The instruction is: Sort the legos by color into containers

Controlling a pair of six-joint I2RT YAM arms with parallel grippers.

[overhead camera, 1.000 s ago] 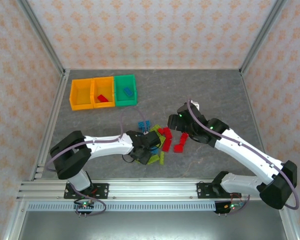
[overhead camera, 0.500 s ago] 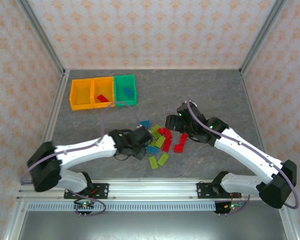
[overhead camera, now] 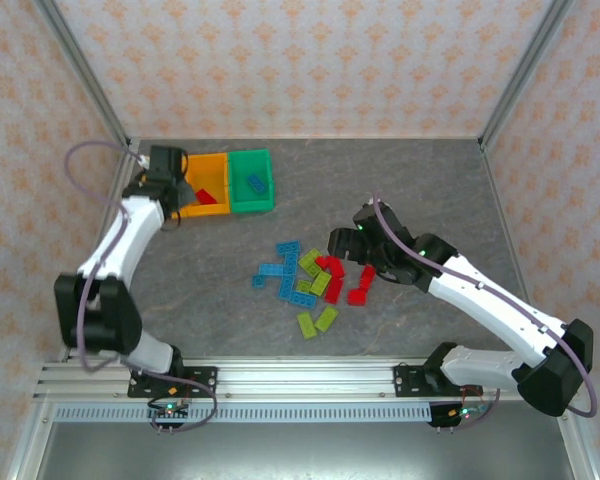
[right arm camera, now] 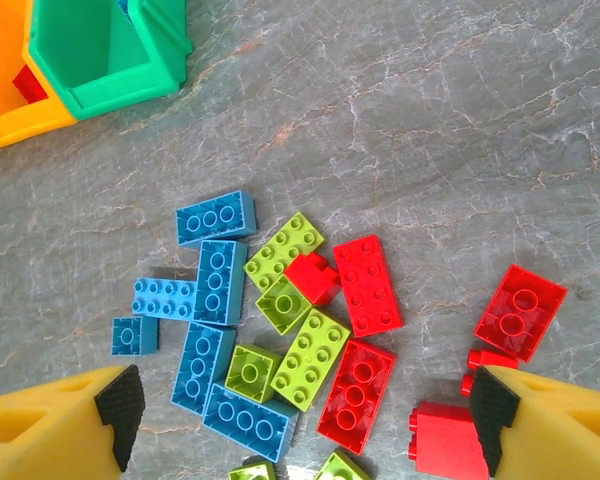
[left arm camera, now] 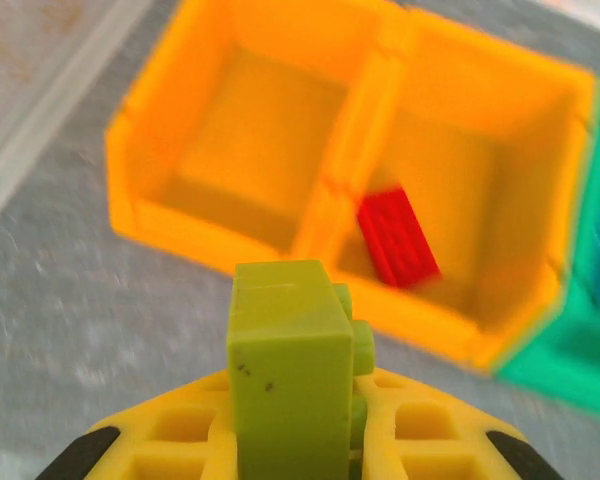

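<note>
The lime green studded plastic brick (left arm camera: 290, 370) is clamped in the jaws of the left gripper (left arm camera: 300, 450). It stands out past the fingertips, its long axis running along the fingers and its studs turned to the right. Just ahead of the jaws and a little to their left lies the empty left orange plastic bin (left arm camera: 250, 150). Ahead to their right is the middle orange plastic bin (left arm camera: 480, 190), with one flat red brick (left arm camera: 398, 238) on its floor. At the far right is a corner of the green plastic bin (left arm camera: 570, 370).

Red has the middle bin, and the top camera shows a blue brick (overhead camera: 254, 182) in the green one. So the empty bin looks like the home for lime, and the coming release turns on the brick hanging over that opening, not over the wall shared with the middle bin. The left arm is clearly the nearer one. From above, the left gripper (overhead camera: 165, 165) sits over the left end of the bin row, hiding that bin, and only the wrist camera shows it empty.

The right gripper (right arm camera: 305, 405) hangs with jaws wide apart over the loose pile of blue, lime and red bricks (right arm camera: 280, 320). These lie on the grey stone-patterned table (overhead camera: 410, 180) beneath and between its fingers, well apart from the bins.
</note>
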